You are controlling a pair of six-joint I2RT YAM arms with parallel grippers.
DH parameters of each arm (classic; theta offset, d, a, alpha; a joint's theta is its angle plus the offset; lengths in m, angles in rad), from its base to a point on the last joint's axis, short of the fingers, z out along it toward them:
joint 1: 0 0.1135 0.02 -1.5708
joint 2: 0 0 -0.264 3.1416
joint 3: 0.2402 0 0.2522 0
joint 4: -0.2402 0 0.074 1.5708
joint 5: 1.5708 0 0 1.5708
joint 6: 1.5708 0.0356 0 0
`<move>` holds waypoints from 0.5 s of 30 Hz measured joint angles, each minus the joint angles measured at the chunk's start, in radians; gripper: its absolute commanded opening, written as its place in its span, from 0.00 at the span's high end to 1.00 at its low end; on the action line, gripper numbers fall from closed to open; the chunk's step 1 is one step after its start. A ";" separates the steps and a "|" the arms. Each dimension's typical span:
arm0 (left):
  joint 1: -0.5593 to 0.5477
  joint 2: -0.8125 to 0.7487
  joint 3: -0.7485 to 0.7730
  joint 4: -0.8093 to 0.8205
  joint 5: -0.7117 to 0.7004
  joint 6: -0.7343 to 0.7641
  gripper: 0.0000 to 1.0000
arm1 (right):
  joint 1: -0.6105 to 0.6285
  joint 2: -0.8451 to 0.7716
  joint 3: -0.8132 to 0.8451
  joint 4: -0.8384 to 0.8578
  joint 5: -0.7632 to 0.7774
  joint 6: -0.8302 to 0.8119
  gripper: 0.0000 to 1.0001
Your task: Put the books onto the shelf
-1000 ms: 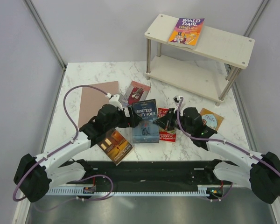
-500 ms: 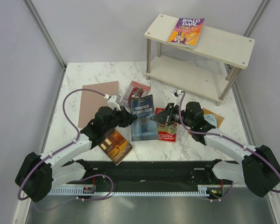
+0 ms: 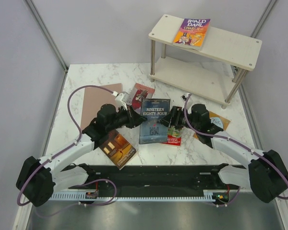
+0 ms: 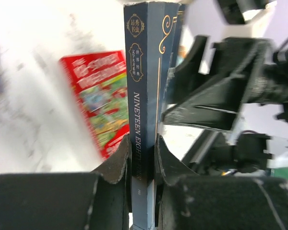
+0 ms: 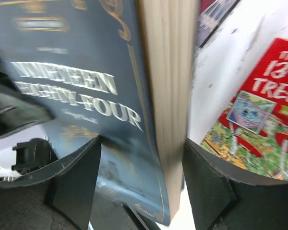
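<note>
The dark blue Nineteen Eighty-Four book (image 3: 154,120) hangs between both arms above the table. My left gripper (image 3: 136,117) is shut on its spine (image 4: 143,96), the fingers pressed to both covers (image 4: 143,143). My right gripper (image 3: 170,118) is open, and its fingers stand apart on either side of the book's page edge (image 5: 168,96). Under it lies the red Treehouse book (image 3: 173,137) (image 5: 259,129). The purple-orange Roald Dahl book (image 3: 192,31) lies on the top board of the shelf (image 3: 230,48) at the back right.
On the table lie an orange Othello book (image 3: 216,122) at the right, a dark brown-orange book (image 3: 117,148) near the front, a pale pink-red book (image 3: 101,101) at the left and a red-covered one (image 3: 141,93) behind the arms. The shelf's lower board (image 3: 192,76) is bare.
My left gripper has shut on the blue book's spine. My right gripper has opened off its page edge. The book has shifted back and to the right.
</note>
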 measured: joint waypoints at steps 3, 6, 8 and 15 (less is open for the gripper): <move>0.004 0.000 0.044 0.013 0.070 -0.003 0.98 | -0.048 -0.074 -0.045 0.017 -0.005 0.021 0.25; 0.033 0.026 0.065 0.065 0.139 -0.022 0.98 | -0.111 -0.131 -0.119 0.085 -0.037 0.074 0.19; 0.051 0.056 0.069 0.112 0.183 -0.046 0.98 | -0.140 -0.148 -0.159 0.124 -0.053 0.104 0.17; 0.106 0.198 0.081 0.307 0.344 -0.166 0.98 | -0.160 -0.168 -0.194 0.211 -0.113 0.171 0.11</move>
